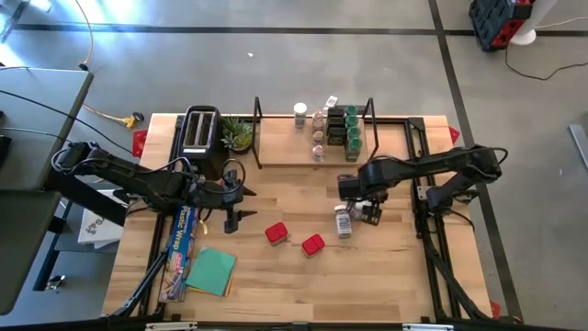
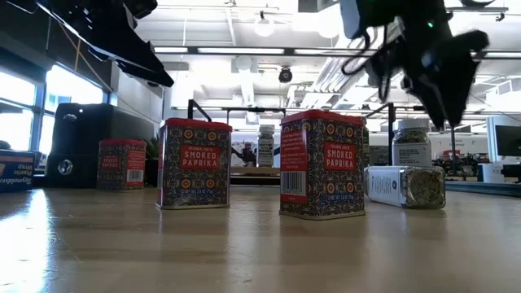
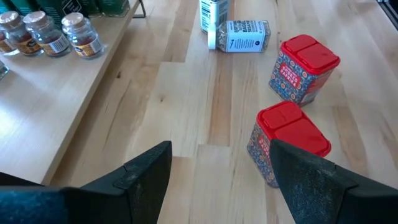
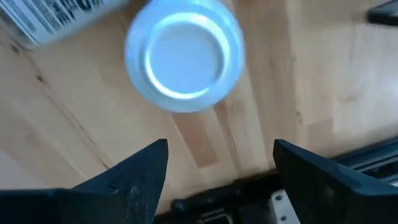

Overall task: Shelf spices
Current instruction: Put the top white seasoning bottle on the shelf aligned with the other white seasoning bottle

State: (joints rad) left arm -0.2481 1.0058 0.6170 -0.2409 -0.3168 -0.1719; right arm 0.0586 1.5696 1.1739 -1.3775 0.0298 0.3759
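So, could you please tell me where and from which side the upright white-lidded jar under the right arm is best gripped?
Probably from straight above, across the round white lid or just below it. The upright jar stands directly under the open right claw, its lid facing up. A second jar lies on its side close by, so keep the fingers off that side.

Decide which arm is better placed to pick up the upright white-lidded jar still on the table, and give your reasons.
Right. The right gripper hangs open directly above the white-lidded jar, whose lid shows at the top middle of its wrist view. The left gripper is open too, but sits beyond both red tins, farther from that jar.
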